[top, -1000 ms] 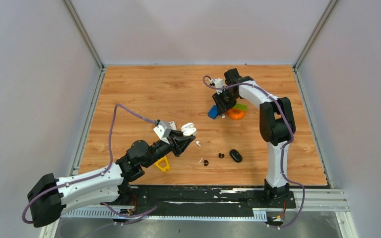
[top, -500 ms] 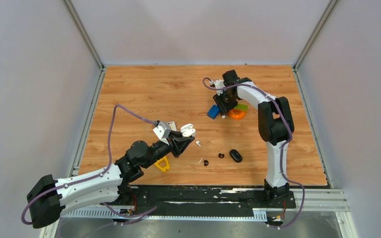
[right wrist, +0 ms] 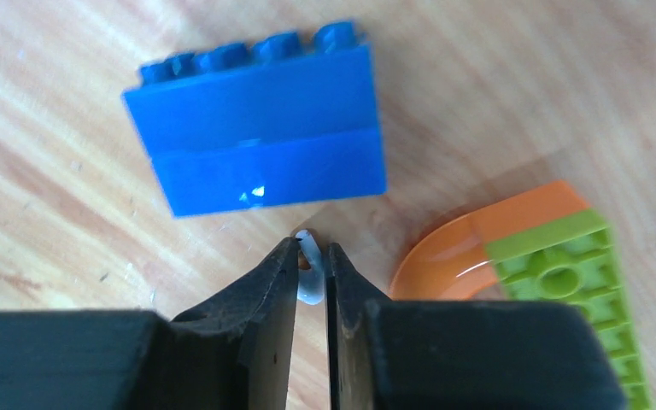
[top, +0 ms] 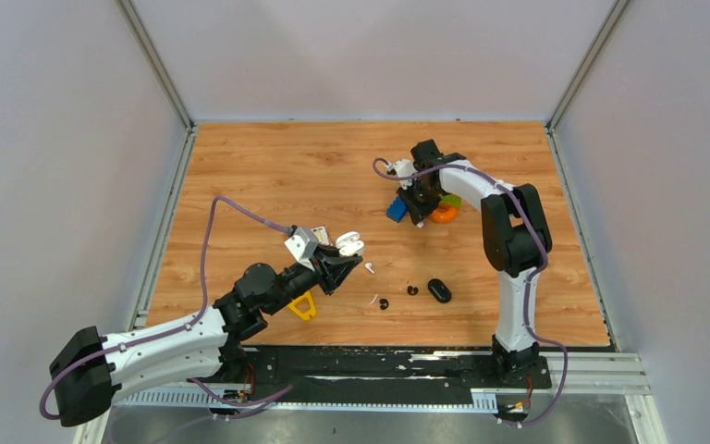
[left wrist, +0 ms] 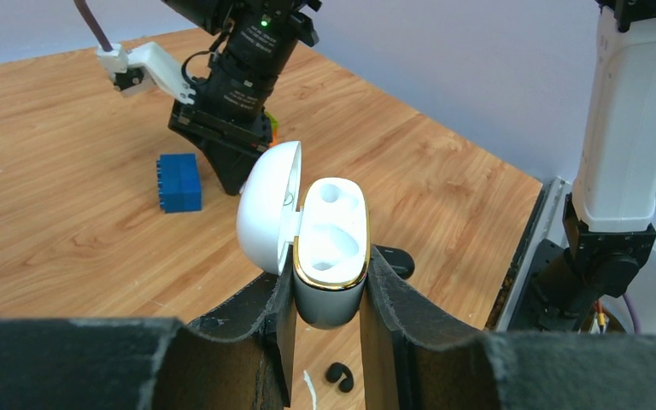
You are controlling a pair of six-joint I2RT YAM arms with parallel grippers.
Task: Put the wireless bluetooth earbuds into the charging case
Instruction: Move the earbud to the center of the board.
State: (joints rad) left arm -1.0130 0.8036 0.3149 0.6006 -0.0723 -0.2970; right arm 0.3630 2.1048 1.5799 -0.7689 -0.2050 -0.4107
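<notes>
Earbuds are lying in several places on the table (top: 268,176). One white bud (right wrist: 307,289) is sitting between the tips of the right gripper (right wrist: 312,249). That gripper's jaws are almost closed and are pinching the bud from both sides, close to the wood. The right gripper is pointing down just beside a blue block (right wrist: 260,120). On its other side an orange piece (right wrist: 453,248) is lying with a green block (right wrist: 572,265) overlapping its end.

In the top view, a second white bud (top: 369,268) is lying on the table just in front of the left gripper (top: 347,252). Two black buds (top: 384,303) (top: 412,290) are lying nearer the front edge, apart from each other. A black oval (top: 439,290) is resting just to the right of them. A yellow piece (top: 303,306) is lying partly under the left arm.

The left gripper is clamping the case (left wrist: 333,231) by its lower half, one finger pressing on each side. The case is standing upright and clear of the table. Its lid (left wrist: 265,205) is hinged open to one side. Two moulded sockets are facing up inside the gold rim. The case is well apart from the right gripper and the bud it is pinching.
</notes>
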